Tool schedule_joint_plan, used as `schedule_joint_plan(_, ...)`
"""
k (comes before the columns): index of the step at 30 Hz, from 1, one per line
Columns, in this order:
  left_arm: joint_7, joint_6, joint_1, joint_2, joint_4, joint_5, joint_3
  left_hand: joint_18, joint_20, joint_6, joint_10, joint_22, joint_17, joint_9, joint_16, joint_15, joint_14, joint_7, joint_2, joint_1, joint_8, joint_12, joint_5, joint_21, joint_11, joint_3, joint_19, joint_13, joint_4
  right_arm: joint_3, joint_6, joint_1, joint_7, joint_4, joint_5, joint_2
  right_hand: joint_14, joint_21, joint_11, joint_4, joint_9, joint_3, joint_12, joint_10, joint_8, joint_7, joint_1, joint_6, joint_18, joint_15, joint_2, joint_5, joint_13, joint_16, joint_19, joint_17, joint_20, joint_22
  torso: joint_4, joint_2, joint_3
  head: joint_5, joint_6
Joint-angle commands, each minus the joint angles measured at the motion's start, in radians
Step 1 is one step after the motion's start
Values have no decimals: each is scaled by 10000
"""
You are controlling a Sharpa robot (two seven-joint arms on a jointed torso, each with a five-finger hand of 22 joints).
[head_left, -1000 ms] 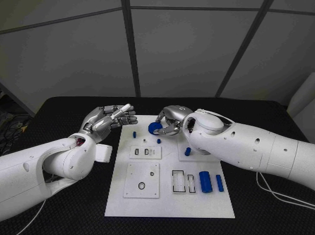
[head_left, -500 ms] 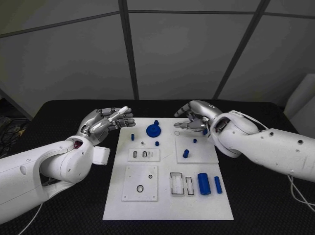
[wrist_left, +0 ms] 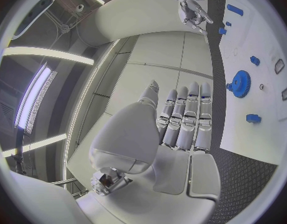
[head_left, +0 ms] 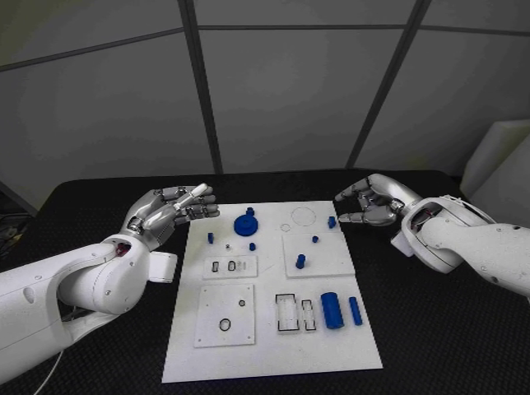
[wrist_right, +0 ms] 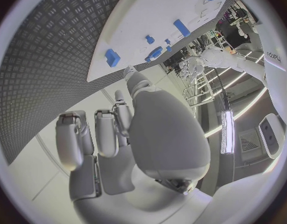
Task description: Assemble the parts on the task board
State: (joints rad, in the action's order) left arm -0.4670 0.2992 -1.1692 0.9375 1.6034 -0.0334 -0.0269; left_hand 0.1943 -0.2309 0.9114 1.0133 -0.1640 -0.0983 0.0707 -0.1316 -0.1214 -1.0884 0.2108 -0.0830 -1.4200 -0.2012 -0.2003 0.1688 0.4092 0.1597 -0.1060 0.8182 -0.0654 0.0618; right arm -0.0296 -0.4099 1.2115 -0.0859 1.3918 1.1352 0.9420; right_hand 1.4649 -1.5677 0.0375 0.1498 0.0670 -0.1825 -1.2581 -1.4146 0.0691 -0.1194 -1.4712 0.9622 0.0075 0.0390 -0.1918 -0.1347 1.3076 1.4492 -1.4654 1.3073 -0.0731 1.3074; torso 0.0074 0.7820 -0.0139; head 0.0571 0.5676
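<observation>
The white task board (head_left: 277, 346) lies in the middle of the table. A blue gear (head_left: 246, 224) rests on its far part, with small blue pegs (head_left: 315, 239) standing around it. Two blue cylinders (head_left: 332, 309) lie near rectangular slots on the near right. My right hand (head_left: 369, 202) hovers off the board's far right corner, fingers loosely bent and holding nothing; a short blue peg (head_left: 332, 221) stands just beside its fingertips. My left hand (head_left: 170, 207) is raised off the board's far left corner, also holding nothing. The left wrist view shows its fingers (wrist_left: 181, 119) straight, with the gear (wrist_left: 240, 83) beyond them.
Two raised white plates (head_left: 224, 315) with holes and slots sit on the board's left half. Black textured table (head_left: 455, 329) surrounds the board. A grey panelled wall stands behind the table.
My right hand let go of the blue gear, which now lies on the far part of the board, and drew back to the right. The left hand has hardly moved. The camera shifted.
</observation>
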Motion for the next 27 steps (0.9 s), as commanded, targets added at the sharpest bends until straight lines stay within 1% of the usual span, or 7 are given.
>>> schedule_joint_plan(1,-80,-156,5,-21,-28,8,-7,-123,-46,48,46,9,11,-14,54,-49,-17,-15,-47,86,68,31,-43,-64,7,-51,-6,7,-2,-5,385,-106,-354,-109,-365,-26,541,56,-13,-60,-15,12,60,48,-73,-28,-125,-64,-39,-12,9,-42,19,-10,-962,409,-10,2498,-12,7,32,37,4)
schedule_joint_plan(2,-80,-157,8,-23,-34,8,-7,-123,-46,48,46,9,11,-14,54,-49,-17,-15,-47,86,68,31,-43,-64,7,-51,-6,7,-2,-5,400,-132,-339,-146,-358,-41,543,55,-8,-54,-18,25,63,49,-77,-33,-118,-88,-40,-15,10,-44,16,-8,-962,416,-11,2499,-13,9,37,34,6)
schedule_joint_plan(5,-77,-157,17,-33,-54,8,-7,-123,-46,48,46,9,11,-14,54,-49,-17,-15,-47,86,68,31,-43,-64,7,-51,-6,7,-2,-4,455,-220,-237,-385,-330,-155,547,57,13,-8,-28,99,90,57,-85,-56,-69,-211,-39,-31,18,-47,-3,-7,-961,428,-22,2497,6,12,21,31,19)
schedule_joint_plan(7,-76,-158,21,-40,-62,8,-7,-123,-46,48,46,9,11,-14,54,-49,-17,-15,-47,86,68,31,-43,-64,7,-51,-6,7,-2,-4,482,-255,-162,-553,-306,-253,552,53,26,36,-29,155,97,58,-84,-70,-28,-287,-41,-40,25,-47,-7,-4,-966,443,-30,2504,16,9,-1,37,28)
schedule_joint_plan(11,-75,-159,30,-54,-78,8,-7,-123,-46,48,46,9,11,-14,54,-49,-17,-15,-47,86,68,31,-43,-64,7,-51,-6,7,-2,-4,464,-328,-32,-764,-195,-439,557,42,39,103,-28,210,92,52,-80,-85,13,-374,-46,-51,65,-44,-2,0,-979,459,-40,2522,16,8,1,30,47)
schedule_joint_plan(21,-74,-157,37,-60,-135,8,-7,-123,-46,48,46,9,11,-14,54,-49,-17,-15,-47,86,68,31,-43,-64,7,-51,-6,7,-2,-6,189,-368,74,-934,-304,-694,598,-31,48,390,-3,290,-57,-38,-38,-90,233,-369,-75,-61,297,-27,114,76,-1054,606,-55,2634,-6,5,-16,7,69)
schedule_joint_plan(27,-69,-156,39,-62,-156,8,-7,-123,-46,48,46,9,11,-14,54,-49,-17,-15,-47,86,68,31,-43,-64,7,-51,-6,7,-2,-6,239,-371,111,-963,-404,-764,624,-31,31,461,18,276,-157,-92,4,-70,261,-251,-75,-52,417,-32,193,130,-1054,703,-51,2634,-12,2,-13,-6,96)
